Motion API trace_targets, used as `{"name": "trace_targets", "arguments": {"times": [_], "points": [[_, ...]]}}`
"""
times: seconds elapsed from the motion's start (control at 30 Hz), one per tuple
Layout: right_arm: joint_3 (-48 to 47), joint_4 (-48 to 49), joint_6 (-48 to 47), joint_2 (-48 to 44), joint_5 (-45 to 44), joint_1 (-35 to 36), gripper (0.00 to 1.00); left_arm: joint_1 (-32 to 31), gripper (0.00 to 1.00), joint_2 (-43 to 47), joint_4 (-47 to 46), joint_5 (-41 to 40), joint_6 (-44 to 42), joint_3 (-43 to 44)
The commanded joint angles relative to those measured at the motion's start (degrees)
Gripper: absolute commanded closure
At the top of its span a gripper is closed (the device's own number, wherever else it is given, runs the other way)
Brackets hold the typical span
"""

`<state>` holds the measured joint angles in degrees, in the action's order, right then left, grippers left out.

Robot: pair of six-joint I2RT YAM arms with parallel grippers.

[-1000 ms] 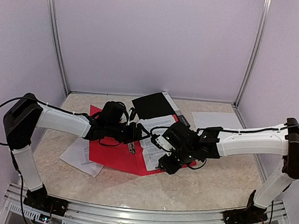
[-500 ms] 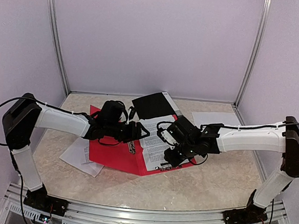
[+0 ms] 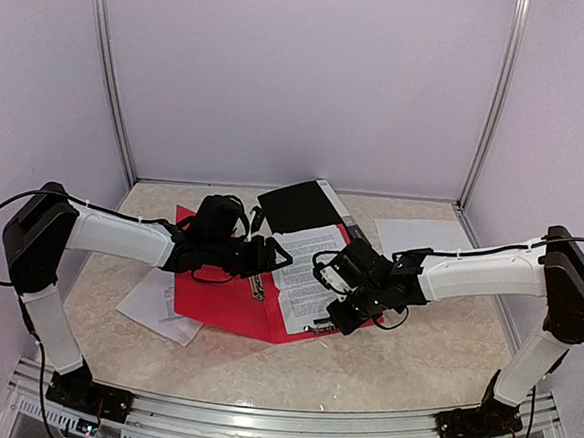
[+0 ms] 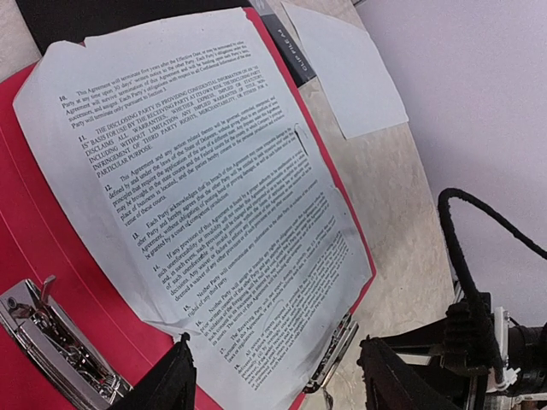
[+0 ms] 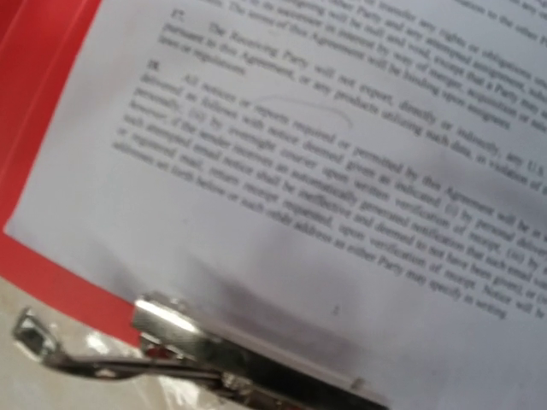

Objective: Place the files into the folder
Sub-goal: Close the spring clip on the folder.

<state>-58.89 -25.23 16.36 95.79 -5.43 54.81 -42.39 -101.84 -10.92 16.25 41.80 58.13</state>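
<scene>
The printed sheet (image 4: 197, 196) lies inside the open red folder (image 3: 216, 304); left end effector (image 4: 275, 348) hovers released, right end effector (image 3: 345, 318), grip unreadable, sits at the metal clip (image 5: 197, 337), which probably needs pressing shut next.

Red folder (image 3: 216, 306) lies open on the table (image 3: 413, 358). A printed sheet (image 3: 297, 288) rests on its right half, between left gripper (image 3: 277, 256) and right gripper (image 3: 337, 319).
</scene>
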Motion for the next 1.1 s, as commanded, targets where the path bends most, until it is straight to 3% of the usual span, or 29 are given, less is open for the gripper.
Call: {"name": "trace_targets", "arguments": {"times": [0.0, 1.07], "points": [[1.4, 1.4, -0.2, 0.7, 0.5, -1.3, 0.87, 0.4, 0.37, 1.5, 1.1, -0.5, -1.0, -0.1], [3.7, 1.5, -0.2, 2.0, 0.2, -4.4, 0.95, 0.1, 0.37, 2.0, 1.8, -1.0, -1.8, -0.6]]}}
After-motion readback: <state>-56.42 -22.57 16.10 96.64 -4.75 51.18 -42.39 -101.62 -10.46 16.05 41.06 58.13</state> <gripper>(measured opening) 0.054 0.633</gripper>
